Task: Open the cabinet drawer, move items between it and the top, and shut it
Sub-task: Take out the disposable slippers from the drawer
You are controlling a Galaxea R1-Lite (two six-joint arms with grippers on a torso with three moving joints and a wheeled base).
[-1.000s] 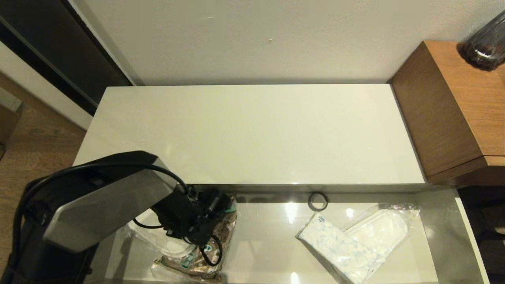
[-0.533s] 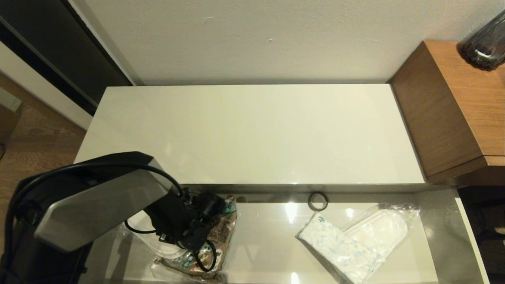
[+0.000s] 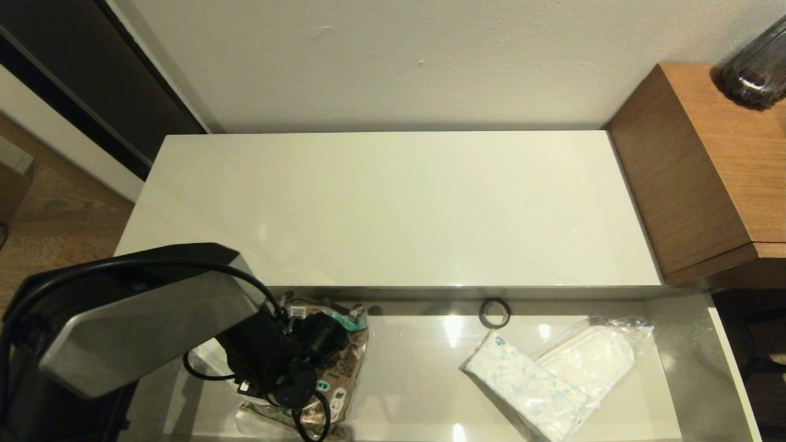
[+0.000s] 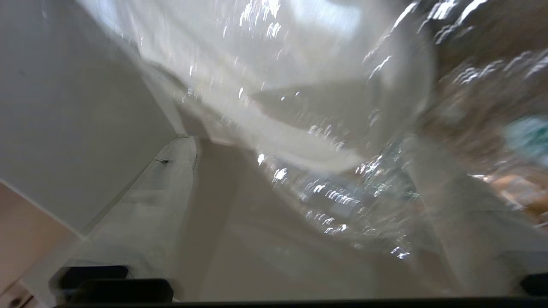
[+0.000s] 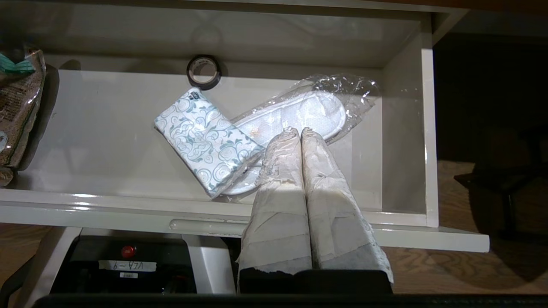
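The cabinet drawer (image 3: 411,380) stands pulled out below the bare cream top (image 3: 393,209). At its right end, the tissue pack (image 3: 528,387) lies partly on a bagged pair of slippers (image 3: 592,356). My left wrist (image 3: 288,362) hangs low over the drawer's left end and hides its own fingers there. In the left wrist view my left gripper (image 4: 299,141) is open, its fingers wide apart around a second white slipper in clear plastic (image 4: 299,111). My right gripper (image 5: 298,131) is shut and empty, hovering over the drawer front (image 5: 128,205) near the tissue pack (image 5: 205,139) and slippers (image 5: 308,111).
A brown printed packet (image 3: 347,362) lies beside the left wrist. A small dark ring (image 3: 494,313) rests against the drawer's back wall. A wood-grain desk (image 3: 706,172) with a dark glass vessel (image 3: 758,67) borders the top on the right.
My left arm has drawn back toward the drawer's front, uncovering the far end of the brown packet. The items at the right have not moved.
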